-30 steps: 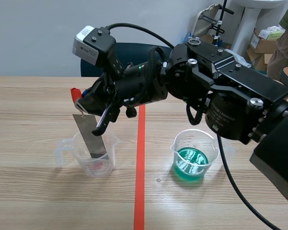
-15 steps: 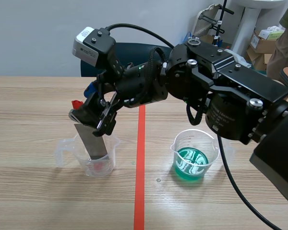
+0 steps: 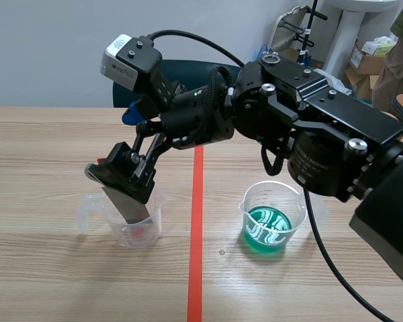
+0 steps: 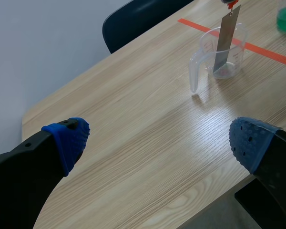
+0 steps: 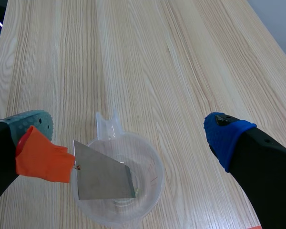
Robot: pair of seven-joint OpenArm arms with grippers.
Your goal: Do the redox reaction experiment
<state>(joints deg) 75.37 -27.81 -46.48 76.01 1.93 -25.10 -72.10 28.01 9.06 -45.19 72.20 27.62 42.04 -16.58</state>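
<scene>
Two beakers: green beaker (image 3: pixel 252 208), and at its nine o'clock clear beaker (image 3: pixel 151 225) holding one metal strip (image 3: pixel 131 208). My right gripper (image 5: pixel 129 131) has spread, releasing it; left gripper (image 4: pixel 157 142) spread.

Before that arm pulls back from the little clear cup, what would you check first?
1. Right gripper open: ok, its fingers stand wide apart.
2. Metal strip resting in the clear beaker: ok, its lower end is inside and it leans.
3. Red tag free of the grey-green pad: cannot tell, it lies right against it.
4. Clear beaker upright: ok.
5. Green beaker out of the way: ok, upright across the tape line.
6. Left gripper clear: ok, open and well away from the clear beaker.
</scene>
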